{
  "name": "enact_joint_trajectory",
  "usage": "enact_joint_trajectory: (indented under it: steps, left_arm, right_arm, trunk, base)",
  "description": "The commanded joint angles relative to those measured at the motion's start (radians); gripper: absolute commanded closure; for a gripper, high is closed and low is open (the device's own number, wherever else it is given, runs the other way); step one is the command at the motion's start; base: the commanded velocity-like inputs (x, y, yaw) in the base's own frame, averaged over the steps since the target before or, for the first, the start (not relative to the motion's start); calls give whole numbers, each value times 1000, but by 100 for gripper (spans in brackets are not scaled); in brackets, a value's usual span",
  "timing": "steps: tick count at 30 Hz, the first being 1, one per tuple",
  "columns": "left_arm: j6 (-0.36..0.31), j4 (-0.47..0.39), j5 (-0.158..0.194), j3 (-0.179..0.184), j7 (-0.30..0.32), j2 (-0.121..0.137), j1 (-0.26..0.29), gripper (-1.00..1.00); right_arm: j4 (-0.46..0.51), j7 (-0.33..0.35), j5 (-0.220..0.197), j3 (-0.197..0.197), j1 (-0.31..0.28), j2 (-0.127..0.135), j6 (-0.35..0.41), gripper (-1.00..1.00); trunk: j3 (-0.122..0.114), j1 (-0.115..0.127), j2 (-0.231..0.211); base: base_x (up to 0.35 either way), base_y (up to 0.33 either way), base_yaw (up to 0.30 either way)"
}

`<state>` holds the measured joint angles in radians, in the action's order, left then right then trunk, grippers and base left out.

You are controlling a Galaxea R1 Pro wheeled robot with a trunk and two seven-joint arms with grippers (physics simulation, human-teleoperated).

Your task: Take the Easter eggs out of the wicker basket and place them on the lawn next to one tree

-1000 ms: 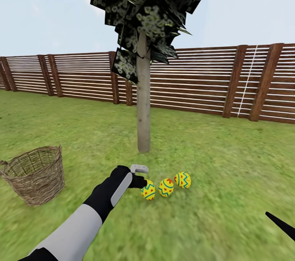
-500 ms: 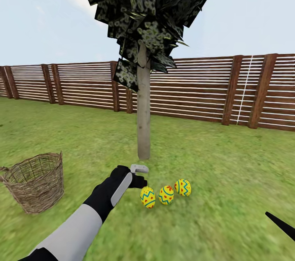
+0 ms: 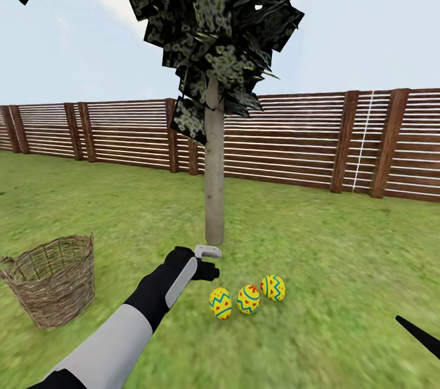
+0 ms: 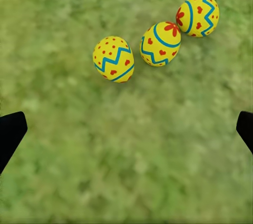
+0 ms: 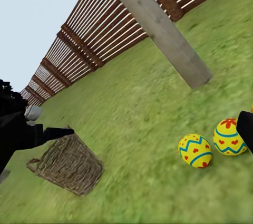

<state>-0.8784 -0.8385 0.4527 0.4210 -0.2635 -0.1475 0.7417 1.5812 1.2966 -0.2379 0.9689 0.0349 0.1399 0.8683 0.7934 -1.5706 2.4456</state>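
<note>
Three yellow Easter eggs [image 3: 247, 299] lie in a row on the lawn [image 3: 342, 267], close together just in front of the pale tree [image 3: 214, 193] trunk. The left tool [image 4: 126, 129] hovers above them, spread wide and holding nothing. The wicker basket [image 3: 54, 279] stands well apart. Whether the right tool [image 3: 418, 335] is open cannot be told. No writing appears anywhere.

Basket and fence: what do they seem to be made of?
The wicker basket looks like woven brown cane, matte, with open gaps between strands. The fence looks like stained brown wood: horizontal slats between thicker posts. Both are rendered, so this is appearance only.
</note>
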Motion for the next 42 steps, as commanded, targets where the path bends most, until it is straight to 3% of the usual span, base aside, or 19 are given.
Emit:
enact_joint_trajectory:
  steps: [1,42]
  left_arm:
    - [-2,-1,11,2,-10,0,1,-100]
    - [-2,3,10,2,-13,-1,1,-100]
  right_arm:
    - [0,0,-4,0,0,0,7,-100]
    - [0,0,-4,0,0,1,7,-100]
  trunk:
    - [-2,4,-7]
    - [-131,161,-294]
  base:
    - [0,0,0]
    - [0,0,0]
